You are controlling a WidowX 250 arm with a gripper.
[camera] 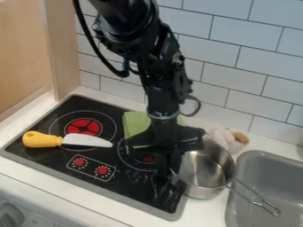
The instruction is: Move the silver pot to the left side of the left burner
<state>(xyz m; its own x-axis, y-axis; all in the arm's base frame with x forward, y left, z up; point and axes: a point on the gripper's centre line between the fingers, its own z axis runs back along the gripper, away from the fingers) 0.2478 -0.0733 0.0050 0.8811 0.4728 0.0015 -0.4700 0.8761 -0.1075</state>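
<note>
The gripper point(167, 174) hangs low over the right part of the stove, right at the left rim of the silver pot. Whether it holds that rim cannot be made out. The silver pot point(204, 191) stands upright between stove and sink, its left edge partly hidden by the gripper and its wire handle pointing to the lower right over the sink. On the black stove, the left burner point(83, 127) shows a red centre, with a yellow-handled knife point(42, 139) lying across its front part.
A green cloth point(135, 124) lies at the back of the stove, partly behind the arm. A pinkish and brown object point(238, 138) sits behind the pot. The grey sink point(269, 162) is at the right, and a tiled wall point(246, 75) rises at the back.
</note>
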